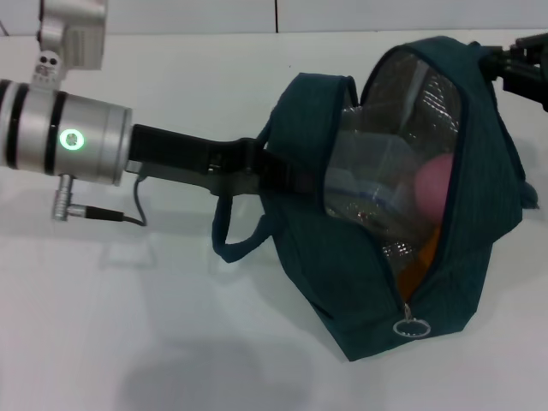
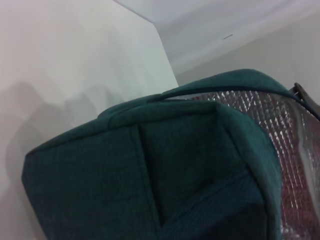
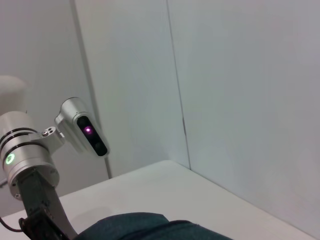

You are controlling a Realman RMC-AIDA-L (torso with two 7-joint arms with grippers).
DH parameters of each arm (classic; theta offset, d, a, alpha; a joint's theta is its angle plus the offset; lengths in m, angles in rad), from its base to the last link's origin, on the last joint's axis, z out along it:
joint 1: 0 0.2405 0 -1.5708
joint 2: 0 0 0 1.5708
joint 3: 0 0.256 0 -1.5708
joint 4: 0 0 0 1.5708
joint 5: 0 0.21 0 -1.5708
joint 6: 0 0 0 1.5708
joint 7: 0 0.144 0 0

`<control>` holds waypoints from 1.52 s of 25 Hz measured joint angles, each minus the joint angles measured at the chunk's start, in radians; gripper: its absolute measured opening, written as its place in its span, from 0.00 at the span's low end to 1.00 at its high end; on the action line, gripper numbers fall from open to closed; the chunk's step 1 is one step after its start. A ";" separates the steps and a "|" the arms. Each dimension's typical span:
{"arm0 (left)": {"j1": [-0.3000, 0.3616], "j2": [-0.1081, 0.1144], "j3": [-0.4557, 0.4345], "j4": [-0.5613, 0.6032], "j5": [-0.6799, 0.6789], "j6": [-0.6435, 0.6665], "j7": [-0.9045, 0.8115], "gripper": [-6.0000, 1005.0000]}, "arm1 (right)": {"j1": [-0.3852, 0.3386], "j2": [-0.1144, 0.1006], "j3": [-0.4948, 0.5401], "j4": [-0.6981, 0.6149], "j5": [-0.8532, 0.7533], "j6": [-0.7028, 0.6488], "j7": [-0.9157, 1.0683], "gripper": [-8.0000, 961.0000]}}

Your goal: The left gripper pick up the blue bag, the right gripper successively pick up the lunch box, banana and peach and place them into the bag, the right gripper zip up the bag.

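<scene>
The blue bag [image 1: 479,223] lies on the white table with its mouth unzipped, showing the silver foil lining [image 1: 411,111]. Inside it I see the clear lunch box [image 1: 364,193], the pink peach [image 1: 432,188] and an orange strip of the banana [image 1: 422,255]. The zipper's ring pull [image 1: 411,328] hangs at the bag's near end. My left gripper [image 1: 278,175] reaches in from the left and is shut on the bag's left wall by the handles. My right gripper [image 1: 522,60] sits at the bag's far right end, partly out of frame. The lower half of the left wrist view is mostly filled by the bag [image 2: 150,175].
A loose bag handle [image 1: 244,244] droops onto the white table [image 1: 128,325] under the left arm. The left arm's silver segment with the green light [image 1: 73,139] spans the left side. The table's back edge meets a pale wall [image 1: 257,13].
</scene>
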State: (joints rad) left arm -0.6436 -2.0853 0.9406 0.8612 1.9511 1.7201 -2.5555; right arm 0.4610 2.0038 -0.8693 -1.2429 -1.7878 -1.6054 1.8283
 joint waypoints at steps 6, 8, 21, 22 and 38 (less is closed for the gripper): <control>-0.034 -0.001 0.015 -0.124 -0.050 -0.062 0.065 0.05 | -0.015 -0.004 0.003 0.008 -0.009 0.018 -0.007 0.12; -0.045 -0.002 0.016 -0.153 -0.070 -0.083 0.090 0.05 | -0.013 -0.006 0.003 0.015 -0.012 0.028 -0.010 0.12; -0.057 -0.004 0.028 -0.231 -0.086 -0.188 0.126 0.05 | 0.037 -0.014 0.004 0.143 -0.049 0.038 -0.022 0.14; -0.054 -0.004 0.028 -0.232 -0.086 -0.191 0.126 0.05 | 0.035 -0.014 0.004 0.142 -0.049 0.043 -0.022 0.14; -0.028 -0.004 0.018 -0.232 -0.088 -0.209 0.127 0.05 | -0.008 -0.015 0.193 0.156 0.063 -0.058 -0.088 0.53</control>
State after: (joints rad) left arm -0.6715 -2.0892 0.9582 0.6288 1.8634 1.5107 -2.4283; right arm 0.4531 1.9892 -0.6765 -1.0871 -1.7250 -1.6639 1.7401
